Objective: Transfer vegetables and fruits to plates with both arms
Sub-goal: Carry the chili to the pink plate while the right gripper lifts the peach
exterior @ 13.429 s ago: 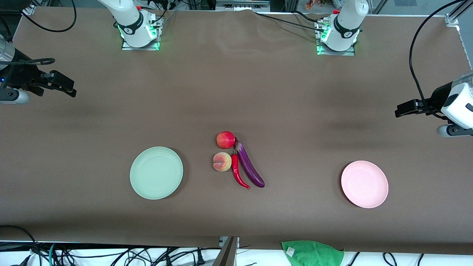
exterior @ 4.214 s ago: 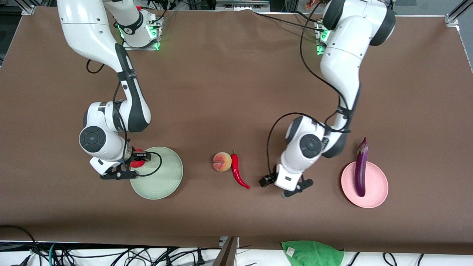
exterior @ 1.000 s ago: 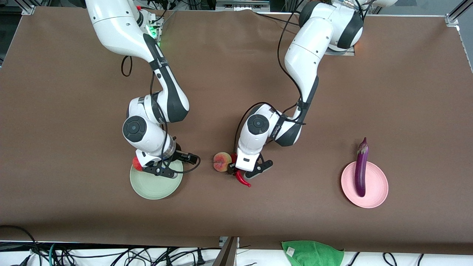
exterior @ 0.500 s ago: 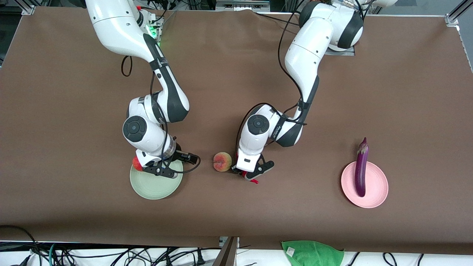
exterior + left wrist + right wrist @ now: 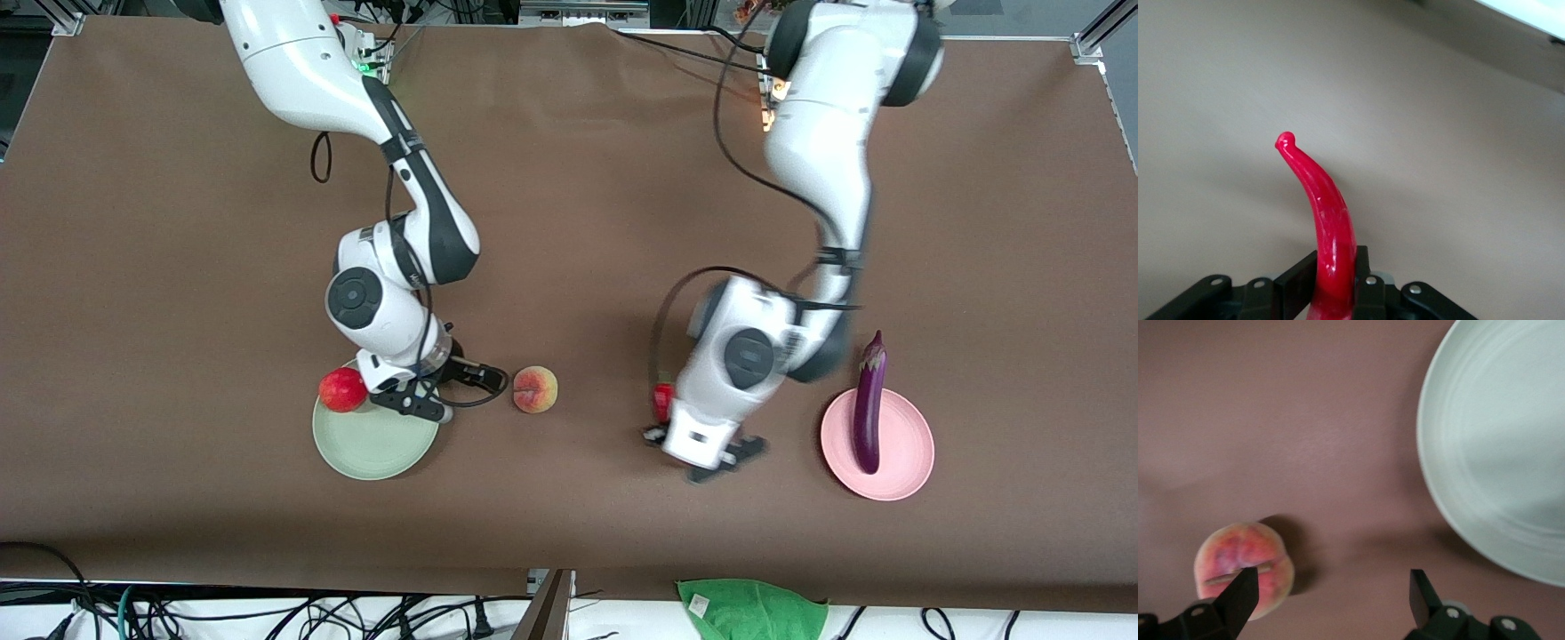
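Left fingers [image 5: 1358, 270] pinch the chili pepper [image 5: 1325, 220]; right fingers [image 5: 1241, 597] spread; eggplant [image 5: 868, 404] on pink plate [image 5: 907, 462].

Setting: robotics lab bench | Evidence: two large white jointed arms bolted by metal base plates [image 5: 807, 123] to a table draped in plain brown cloth [image 5: 569, 178] | loose black cables [image 5: 267, 613] trailed along the near edge | aluminium frame rails [image 5: 1092, 44] seen at the corners | crumpled green cloth [image 5: 751, 609] left at the near edge

Eggplant [image 5: 869, 409] on one plate [image 5: 907, 467], apple [image 5: 342, 389] on another plate's [image 5: 373, 453] rim.
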